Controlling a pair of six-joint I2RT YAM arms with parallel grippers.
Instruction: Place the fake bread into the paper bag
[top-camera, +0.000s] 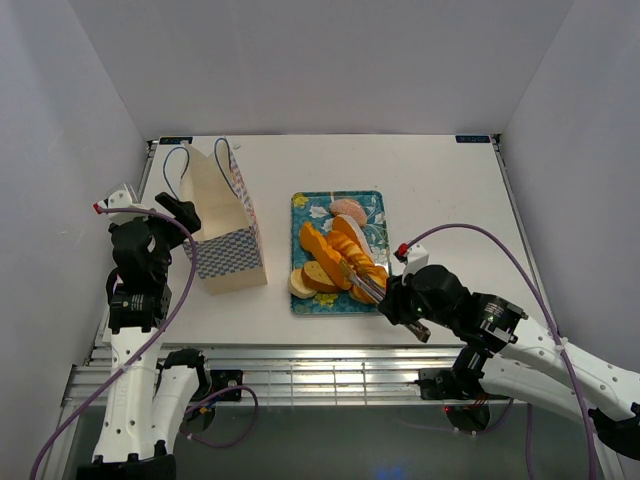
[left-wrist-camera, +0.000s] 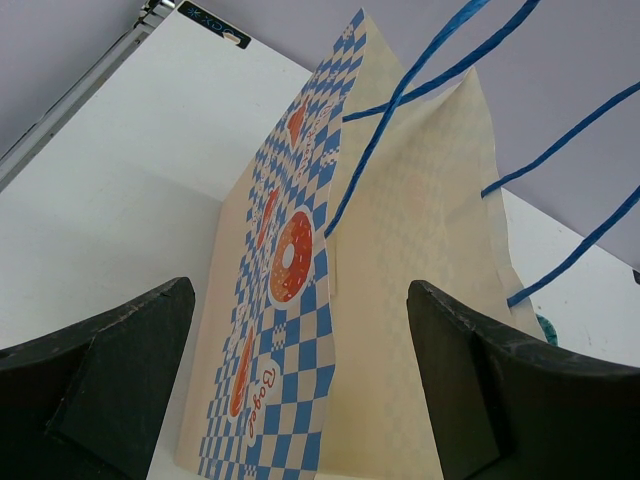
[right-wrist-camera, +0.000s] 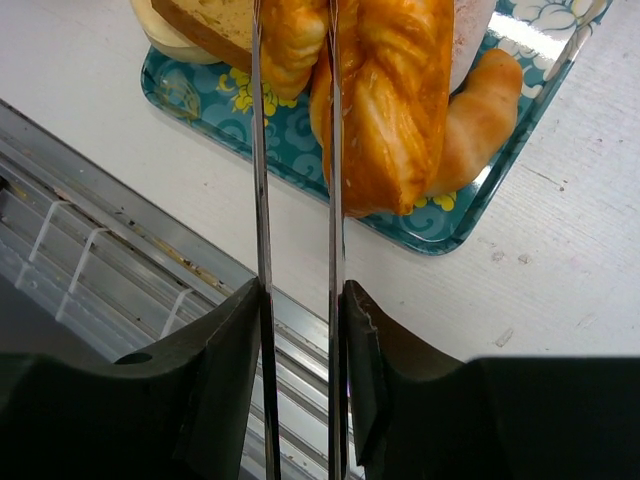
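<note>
The paper bag (top-camera: 225, 232) stands upright on the left of the table, its dark-blue cord handles up. My left gripper (top-camera: 184, 213) is open right beside its checked side (left-wrist-camera: 290, 330), with nothing between the fingers. Several pieces of fake bread (top-camera: 335, 258) lie on a teal floral tray (top-camera: 376, 207). My right gripper (top-camera: 398, 300) is shut on a pair of metal tongs (top-camera: 362, 281). In the right wrist view the two tong blades (right-wrist-camera: 259, 150) run out from the gripper (right-wrist-camera: 300, 300) and straddle an orange bread piece (right-wrist-camera: 294, 40) next to a twisted loaf (right-wrist-camera: 390, 100).
A long tan roll (right-wrist-camera: 482, 108) lies at the tray's corner (right-wrist-camera: 455, 228). A cut slice (right-wrist-camera: 205, 22) sits at the tray's other end. The table's near edge and metal frame (right-wrist-camera: 120, 240) run just under the tongs. White walls enclose the table.
</note>
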